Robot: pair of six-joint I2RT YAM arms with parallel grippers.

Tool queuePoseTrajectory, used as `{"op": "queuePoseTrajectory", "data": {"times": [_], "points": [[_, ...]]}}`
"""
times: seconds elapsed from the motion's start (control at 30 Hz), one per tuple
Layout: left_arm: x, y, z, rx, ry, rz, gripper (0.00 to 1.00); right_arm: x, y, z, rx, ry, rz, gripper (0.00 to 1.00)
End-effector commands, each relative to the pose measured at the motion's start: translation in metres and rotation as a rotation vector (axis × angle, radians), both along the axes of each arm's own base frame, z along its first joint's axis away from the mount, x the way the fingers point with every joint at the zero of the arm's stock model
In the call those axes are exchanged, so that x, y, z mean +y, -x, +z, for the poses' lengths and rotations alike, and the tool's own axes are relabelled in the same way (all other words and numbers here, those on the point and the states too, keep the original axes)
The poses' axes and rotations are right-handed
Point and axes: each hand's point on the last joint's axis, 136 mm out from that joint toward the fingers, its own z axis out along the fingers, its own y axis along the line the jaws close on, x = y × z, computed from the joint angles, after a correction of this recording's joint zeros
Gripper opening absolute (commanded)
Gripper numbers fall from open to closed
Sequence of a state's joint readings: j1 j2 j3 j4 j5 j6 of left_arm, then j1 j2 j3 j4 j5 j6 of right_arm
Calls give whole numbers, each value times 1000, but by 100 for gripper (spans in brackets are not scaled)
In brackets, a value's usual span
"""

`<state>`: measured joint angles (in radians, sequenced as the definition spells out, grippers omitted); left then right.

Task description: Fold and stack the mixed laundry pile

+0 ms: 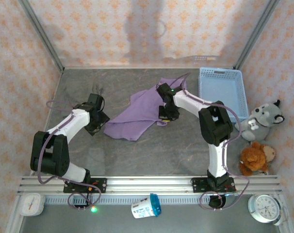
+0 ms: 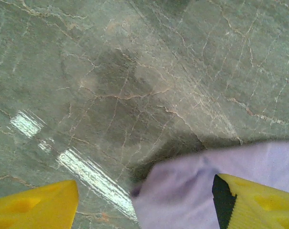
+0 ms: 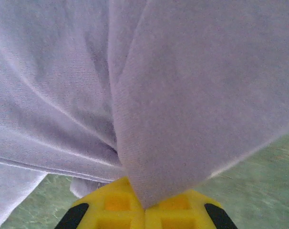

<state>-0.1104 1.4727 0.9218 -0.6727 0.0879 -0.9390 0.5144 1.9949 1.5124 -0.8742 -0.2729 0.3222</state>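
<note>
Now the right pincer [image 3: 144,211] is clamped on a fold of the shirt [image 3: 206,95]; the left pincer [image 2: 144,202], jaws apart, should pinch the corner beside it so both lift evenly.

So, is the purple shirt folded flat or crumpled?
Crumpled: the purple shirt lies in an uneven, creased heap on the table, one bunched fold pinched in the shut right tool.

Wallpaper [image 1: 113,29] with a pale orange flower pattern covers the walls at 9, 12 and 3 o'clock. The table top [image 1: 152,150] is glossy grey-green marbled stone, with bright glare streaks [image 2: 87,175]. A metal rail [image 1: 147,182] runs along 6 o'clock.
</note>
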Motion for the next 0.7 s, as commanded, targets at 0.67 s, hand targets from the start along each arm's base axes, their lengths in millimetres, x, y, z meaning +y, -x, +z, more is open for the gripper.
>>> {"op": "queuePoseTrajectory", "data": {"times": [0.67], "points": [[-74,12,-29,52,284,213,60,-21,-18,66,-118,64,34,0]]}}
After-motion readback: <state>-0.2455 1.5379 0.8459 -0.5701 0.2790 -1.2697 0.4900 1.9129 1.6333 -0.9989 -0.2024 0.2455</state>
